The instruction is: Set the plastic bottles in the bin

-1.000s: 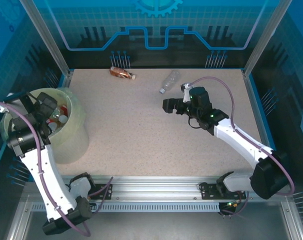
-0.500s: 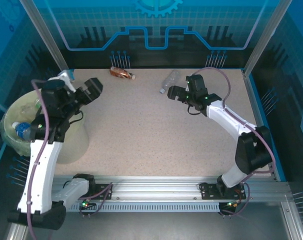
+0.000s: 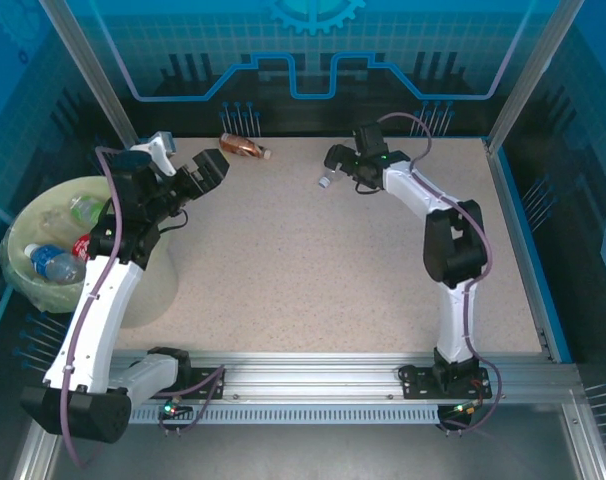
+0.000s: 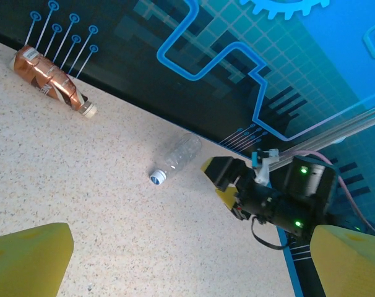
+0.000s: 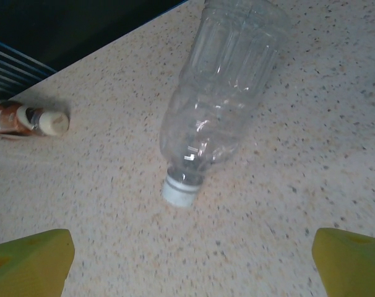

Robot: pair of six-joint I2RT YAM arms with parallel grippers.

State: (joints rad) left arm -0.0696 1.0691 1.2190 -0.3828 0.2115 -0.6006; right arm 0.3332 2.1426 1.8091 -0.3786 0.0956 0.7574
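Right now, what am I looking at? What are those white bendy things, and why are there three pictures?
Those are two white robot arms bolted to the near edge of a speckled beige table. Each ends in a two-finger claw called a gripper. One picture looks down from above. The other two come from small cameras on the wrists, so the yellow corners there are the claw's own fingers.

Two things lie on the table: a clear plastic bottle with no label, and a crushed brown bottle near the back wall. At the left stands a big round pale yellow-green bin with several bottles inside.

The right gripper is open, close to the clear bottle. The left gripper is open too. Neither holds anything.
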